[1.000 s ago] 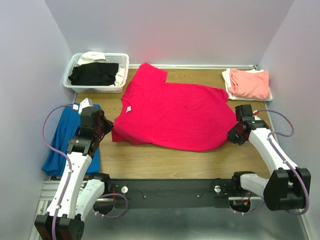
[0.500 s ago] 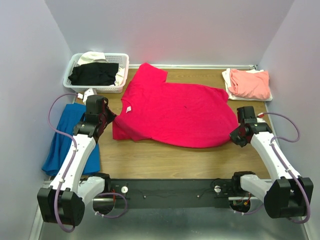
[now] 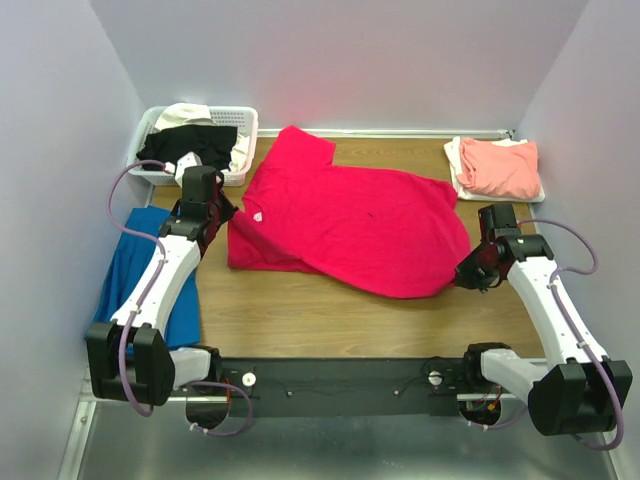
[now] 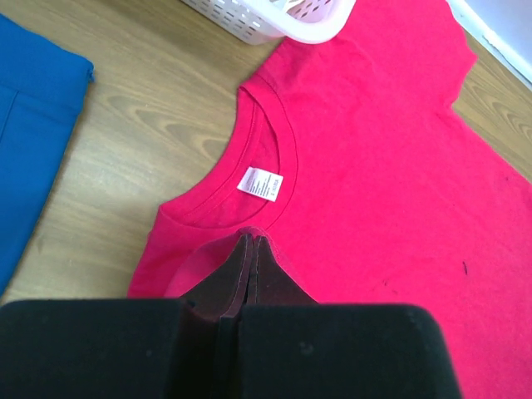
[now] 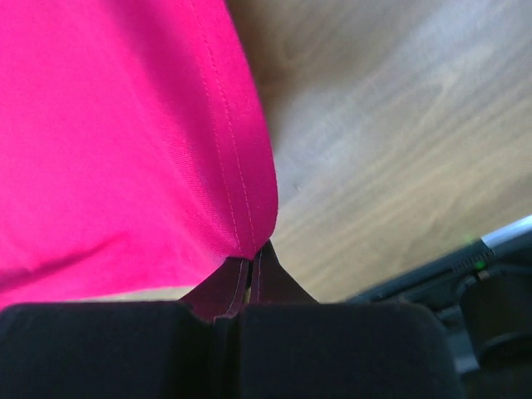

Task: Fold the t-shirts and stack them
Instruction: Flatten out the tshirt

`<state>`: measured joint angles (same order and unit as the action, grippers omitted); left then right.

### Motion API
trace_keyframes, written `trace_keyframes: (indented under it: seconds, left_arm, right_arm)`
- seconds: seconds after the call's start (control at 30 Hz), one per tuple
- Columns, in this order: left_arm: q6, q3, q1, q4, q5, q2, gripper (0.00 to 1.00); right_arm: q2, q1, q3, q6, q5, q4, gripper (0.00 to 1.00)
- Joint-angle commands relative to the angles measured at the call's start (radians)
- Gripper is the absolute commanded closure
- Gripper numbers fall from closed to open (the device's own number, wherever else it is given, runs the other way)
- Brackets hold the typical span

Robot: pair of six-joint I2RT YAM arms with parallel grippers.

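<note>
The crimson-red t-shirt (image 3: 350, 225) lies spread across the wooden table, collar to the left, its neck label showing in the left wrist view. My left gripper (image 3: 215, 215) is shut on the shoulder edge of the red t-shirt (image 4: 374, 166) just beside the collar; its tips (image 4: 252, 241) pinch a fold of fabric. My right gripper (image 3: 470, 275) is shut on the hem corner of the red t-shirt (image 5: 125, 125) at the near right, its tips (image 5: 252, 259) closed over the stitched edge. A salmon-pink t-shirt (image 3: 497, 167) lies folded on a cream one at the back right.
A white lattice basket (image 3: 250, 140) at the back left holds a black t-shirt (image 3: 188, 147) and a white one (image 3: 185, 113); its corner (image 4: 274, 17) sits just beyond the left gripper. A blue cloth (image 3: 130, 280) lies along the left table edge.
My left arm has reached away toward the basket, carrying the shirt's shoulder with it. The right gripper has shifted only slightly, still on the hem, and the shirt's near edge has drawn back.
</note>
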<state>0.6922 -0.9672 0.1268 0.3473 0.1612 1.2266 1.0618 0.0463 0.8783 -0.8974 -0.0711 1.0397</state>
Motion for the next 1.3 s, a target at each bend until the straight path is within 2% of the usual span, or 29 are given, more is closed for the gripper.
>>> trace_keyframes:
  seconds: [0.0,0.27,0.53,0.93,1.27]
  left_arm:
    - [-0.019,-0.019,0.008,-0.054,0.041,0.037,1.0]
    - [-0.02,-0.024,0.008,-0.059,0.074,0.024,1.0]
    - [-0.04,-0.06,0.01,-0.041,0.08,0.027,1.0]
    - [-0.054,-0.077,0.008,-0.024,0.092,0.002,1.0]
    - [-0.088,-0.097,0.01,-0.103,0.035,0.017,1.0]
  right_arm:
    - [0.036,0.001,-0.01,0.031,0.062,0.131,0.99]
    - [0.038,0.0,0.043,0.075,-0.021,0.212,0.99]
    - [0.081,0.0,0.008,0.305,0.067,0.307,0.99]
    - [0.098,0.001,0.185,0.262,0.044,0.35,0.99]
    - [0.066,0.001,0.153,0.19,0.065,0.293,0.99]
